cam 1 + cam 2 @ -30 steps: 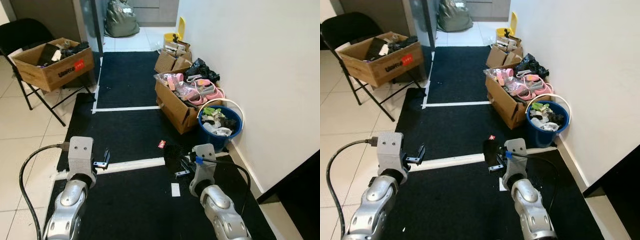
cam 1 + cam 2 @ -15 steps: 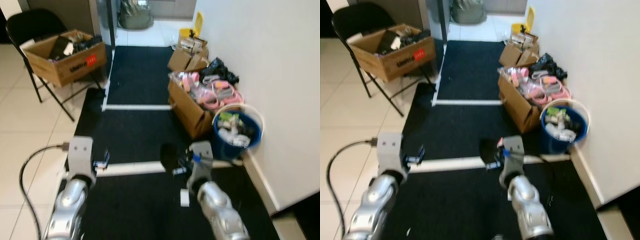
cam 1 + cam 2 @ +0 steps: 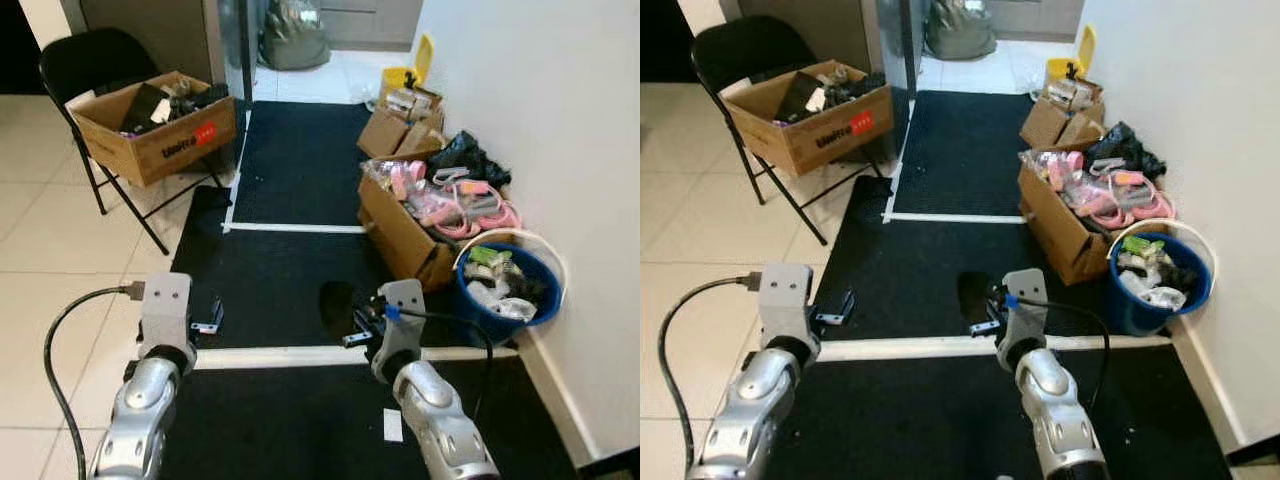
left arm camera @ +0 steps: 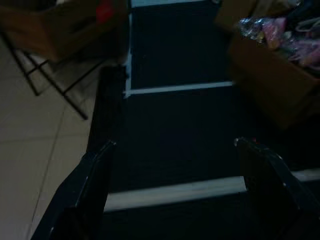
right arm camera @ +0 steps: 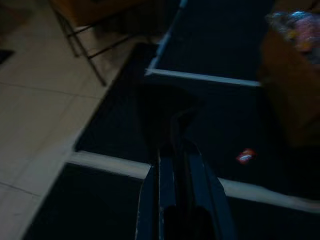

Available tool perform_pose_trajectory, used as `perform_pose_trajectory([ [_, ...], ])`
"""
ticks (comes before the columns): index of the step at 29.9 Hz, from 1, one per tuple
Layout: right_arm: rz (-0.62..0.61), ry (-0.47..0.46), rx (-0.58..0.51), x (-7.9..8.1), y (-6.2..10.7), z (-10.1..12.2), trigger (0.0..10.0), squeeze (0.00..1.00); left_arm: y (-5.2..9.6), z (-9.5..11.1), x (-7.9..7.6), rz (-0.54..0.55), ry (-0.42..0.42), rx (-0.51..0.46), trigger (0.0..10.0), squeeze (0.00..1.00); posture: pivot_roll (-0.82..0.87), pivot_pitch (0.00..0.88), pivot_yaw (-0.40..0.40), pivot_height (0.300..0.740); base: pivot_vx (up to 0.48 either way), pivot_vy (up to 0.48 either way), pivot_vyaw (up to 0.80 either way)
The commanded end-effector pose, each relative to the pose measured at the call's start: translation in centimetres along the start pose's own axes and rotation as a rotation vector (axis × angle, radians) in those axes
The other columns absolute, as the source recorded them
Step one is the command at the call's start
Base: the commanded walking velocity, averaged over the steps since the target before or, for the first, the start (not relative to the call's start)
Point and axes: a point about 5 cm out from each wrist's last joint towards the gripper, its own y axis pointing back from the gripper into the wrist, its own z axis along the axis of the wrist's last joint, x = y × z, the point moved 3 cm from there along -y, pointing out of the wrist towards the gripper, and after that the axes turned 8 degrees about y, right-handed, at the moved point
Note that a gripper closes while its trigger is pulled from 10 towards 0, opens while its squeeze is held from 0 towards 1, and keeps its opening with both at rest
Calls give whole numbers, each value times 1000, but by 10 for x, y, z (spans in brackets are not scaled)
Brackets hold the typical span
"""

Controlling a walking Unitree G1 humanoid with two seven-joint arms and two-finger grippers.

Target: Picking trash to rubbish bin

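Trash, some dark floppy scrap (image 3: 337, 303), is pinched in the right gripper (image 3: 352, 322) over the black mat (image 3: 940, 150), left gripper (image 4: 175, 170) wide and empty, so the blue bin (image 3: 545, 300) by the wall is what's left.

Left pincer (image 4: 175, 185), fingers apart, over the black mat (image 4: 175, 125).
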Motion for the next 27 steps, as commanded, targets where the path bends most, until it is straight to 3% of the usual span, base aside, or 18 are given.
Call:
perform_pose_trajectory([
  [1, -3, -19, -2, 3, 0, -1, 10000, 0, 3, -7, 7, 20, -14, 26, 10000, 0, -47, 105, -19, 740, 285, 0, 0],
  [27, 3, -9, 1, 4, 1, -4, 10000, 0, 1, -7, 5, 16, -13, 32, 10000, 0, -47, 107, -23, 740, 282, 0, 0],
])
